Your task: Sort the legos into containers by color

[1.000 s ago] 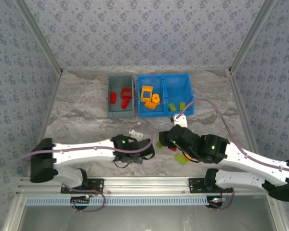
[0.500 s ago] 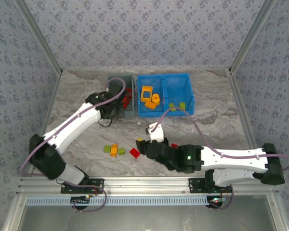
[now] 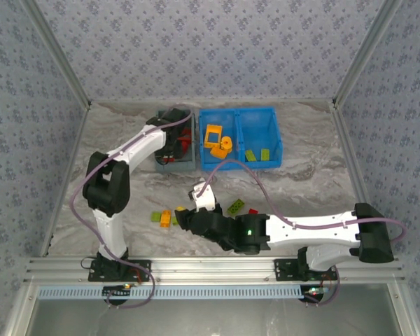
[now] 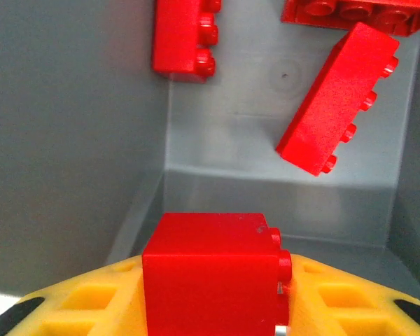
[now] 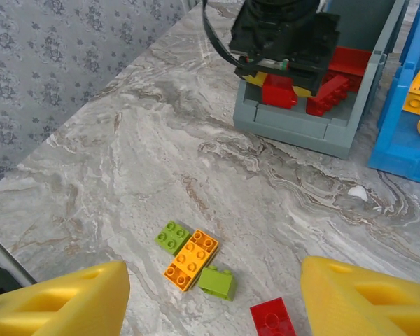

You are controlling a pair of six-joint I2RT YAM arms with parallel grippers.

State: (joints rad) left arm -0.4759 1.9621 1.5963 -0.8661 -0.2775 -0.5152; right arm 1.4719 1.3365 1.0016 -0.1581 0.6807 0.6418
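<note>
My left gripper (image 3: pixel 176 143) reaches into the gray bin (image 3: pixel 173 166) and is shut on a red brick (image 4: pixel 213 273), held well above the bin floor. Three more red bricks (image 4: pixel 339 98) lie in that bin. My right gripper (image 5: pixel 210 308) hangs open over the table's near left. Between its yellow fingers (image 5: pixel 56 301) lie an orange brick (image 5: pixel 191 259), two lime green bricks (image 5: pixel 173 236) and a red brick (image 5: pixel 273 318). The blue bin (image 3: pixel 238 112) holds orange pieces (image 3: pixel 212 134) in its left compartment and green bricks (image 3: pixel 264 154) in its right.
A green brick (image 3: pixel 235 207) and a small red one (image 3: pixel 252 211) lie on the marble table beside the right arm. The two bins stand side by side at the back. Patterned walls close in the table on three sides.
The left gripper has carried the red brick from the front middle of the table into the gray bin. The right gripper has slid left, over the bricks near the front left.
</note>
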